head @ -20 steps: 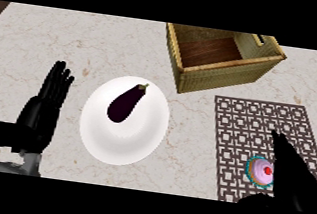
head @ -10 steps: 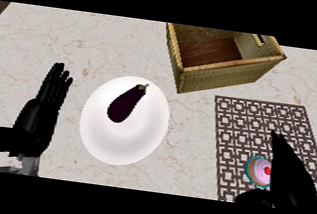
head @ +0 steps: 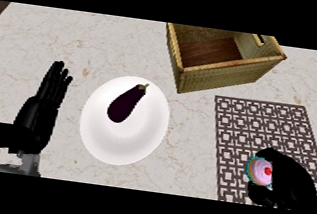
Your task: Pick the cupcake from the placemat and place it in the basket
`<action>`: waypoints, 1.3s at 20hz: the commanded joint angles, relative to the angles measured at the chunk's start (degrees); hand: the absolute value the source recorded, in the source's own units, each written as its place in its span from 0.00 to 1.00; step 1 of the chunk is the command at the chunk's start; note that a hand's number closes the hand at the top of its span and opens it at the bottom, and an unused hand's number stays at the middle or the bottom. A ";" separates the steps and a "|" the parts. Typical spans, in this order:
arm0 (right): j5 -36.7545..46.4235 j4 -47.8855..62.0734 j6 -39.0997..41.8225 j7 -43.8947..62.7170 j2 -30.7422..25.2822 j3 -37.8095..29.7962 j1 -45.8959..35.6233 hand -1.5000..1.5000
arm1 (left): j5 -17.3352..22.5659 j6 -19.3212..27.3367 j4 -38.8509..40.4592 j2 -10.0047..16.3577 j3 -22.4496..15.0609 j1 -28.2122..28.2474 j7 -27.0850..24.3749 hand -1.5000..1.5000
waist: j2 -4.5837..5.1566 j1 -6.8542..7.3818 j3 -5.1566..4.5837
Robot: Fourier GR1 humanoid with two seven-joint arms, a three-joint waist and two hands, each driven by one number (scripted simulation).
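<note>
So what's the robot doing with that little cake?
The robot's right hand is curled round the cupcake at the near end of the placemat. The cupcake is not in the basket yet; the basket sits farther back on the counter. The left hand rests open beside a white plate with an eggplant on it.

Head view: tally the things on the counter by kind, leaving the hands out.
cupcake: 1
eggplant: 1
plate: 1
basket: 1
placemat: 1
Total: 5
</note>
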 commanded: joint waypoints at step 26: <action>1.97 20.53 -7.98 -13.98 21.98 30.71 -35.89 1.00 | -1.84 -2.86 1.87 -3.34 1.11 -3.53 1.42 0.50 | 0.28 2.40 0.02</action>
